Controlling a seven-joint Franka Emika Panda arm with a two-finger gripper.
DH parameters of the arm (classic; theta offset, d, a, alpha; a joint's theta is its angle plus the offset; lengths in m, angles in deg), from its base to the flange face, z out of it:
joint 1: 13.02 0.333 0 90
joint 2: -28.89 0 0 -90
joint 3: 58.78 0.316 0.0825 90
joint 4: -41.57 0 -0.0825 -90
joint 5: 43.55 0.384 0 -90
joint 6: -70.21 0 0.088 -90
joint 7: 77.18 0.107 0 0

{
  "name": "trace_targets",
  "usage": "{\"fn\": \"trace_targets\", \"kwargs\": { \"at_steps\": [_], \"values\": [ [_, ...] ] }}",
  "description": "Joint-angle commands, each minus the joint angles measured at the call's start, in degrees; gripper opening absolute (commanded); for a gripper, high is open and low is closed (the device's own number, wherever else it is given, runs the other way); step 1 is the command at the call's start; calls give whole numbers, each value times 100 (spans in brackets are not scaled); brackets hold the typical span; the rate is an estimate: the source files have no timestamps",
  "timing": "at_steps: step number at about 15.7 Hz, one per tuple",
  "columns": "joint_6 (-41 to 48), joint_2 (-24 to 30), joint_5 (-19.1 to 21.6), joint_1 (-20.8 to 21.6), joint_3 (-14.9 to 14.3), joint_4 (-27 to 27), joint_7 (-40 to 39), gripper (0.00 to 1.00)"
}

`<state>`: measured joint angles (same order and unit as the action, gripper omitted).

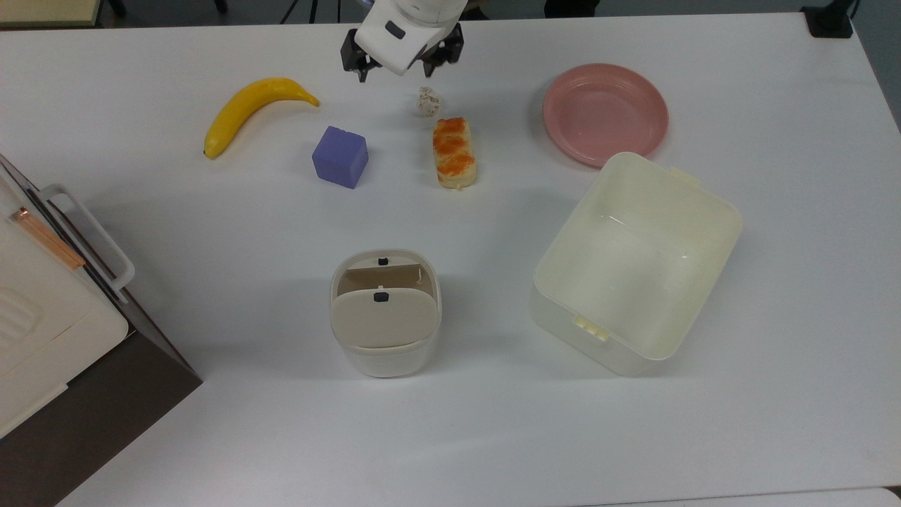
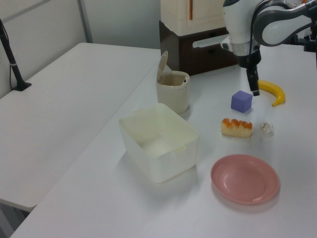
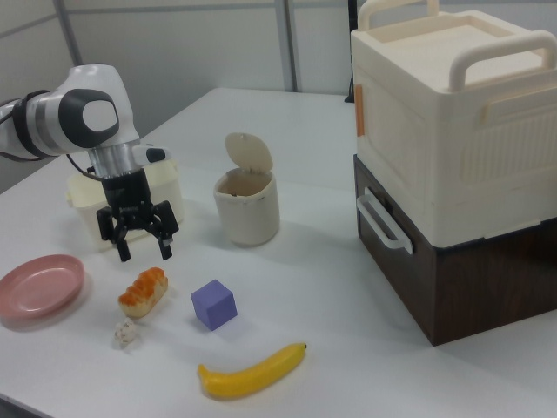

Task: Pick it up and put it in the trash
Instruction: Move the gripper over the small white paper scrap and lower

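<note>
The robot's two-finger gripper hangs above the white desk with its jaws released: both black fingers are spread wide apart and nothing is between them. In the top view the gripper sits near the desk's upper edge, and its right finger is just beside the small crumpled whitish-beige paper wad, up and to the left of it.

The paper wad rests on the desk, clear of the gripper. It lies just beside one end of the orange-glazed bread stick; contact between the two cannot be determined. In the right view the paper wad lies below the bread stick, and the gripper hangs above both.

The small white rounded-square bin with a beige swing lid stands upright, well apart from the paper wad, toward the lower middle of the top view. In the right view its lid is tilted up, and the bin mouth is uncovered.

Other items on the desk:
- a purple cube, to the left of the bread stick in the top view;
- a yellow banana, farther left;
- a pink round plate, to the right;
- a larger cream rectangular box, below the plate, with no lid on it.
</note>
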<state>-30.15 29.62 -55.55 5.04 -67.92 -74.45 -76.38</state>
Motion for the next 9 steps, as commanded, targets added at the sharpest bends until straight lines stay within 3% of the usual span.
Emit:
{"fn": "trace_targets", "kwargs": {
  "at_steps": [1,9],
  "values": [
    [-712,49,127,83,-27,-174,824,100],
    [-792,-38,-13,716,-9,-711,852,100]
  ]
}}
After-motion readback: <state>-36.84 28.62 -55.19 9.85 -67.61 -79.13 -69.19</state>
